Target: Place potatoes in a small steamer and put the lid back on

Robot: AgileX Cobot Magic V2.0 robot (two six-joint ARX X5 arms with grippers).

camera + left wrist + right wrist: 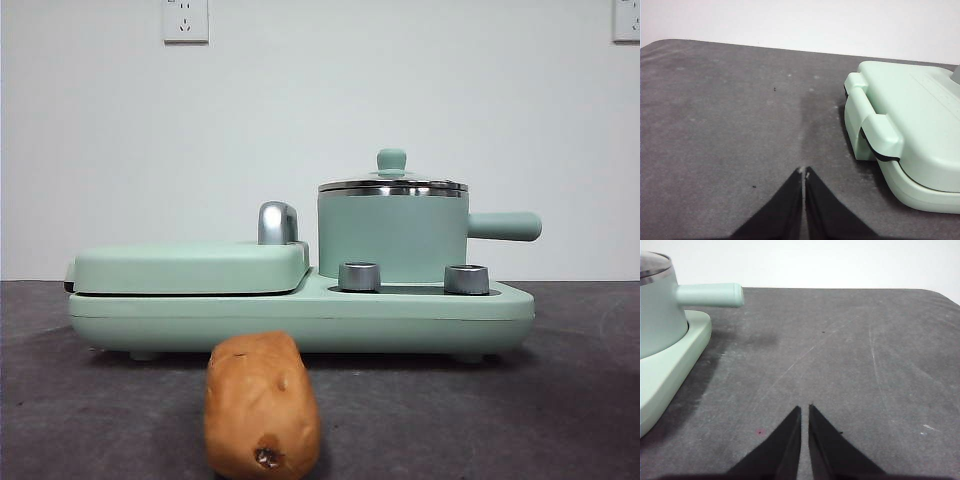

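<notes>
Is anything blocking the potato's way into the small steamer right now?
Yes. The lid sits closed on the small steamer, so the potato, lying on the table in front of the appliance, cannot go in until it is lifted off. Neither hand is near either.

The orange-brown potato (262,405) lies lengthwise on the worktop, pitted end nearest, at 7 o'clock from the mint-green steamer (392,236), which sits upright wearing its glass lid (392,182).

A plain white wall (400,80) rises behind a dark grey, scuffed tabletop (580,400), with two white power sockets set high on it, one towards the left (186,20) and one at the far right edge (627,20).
</notes>
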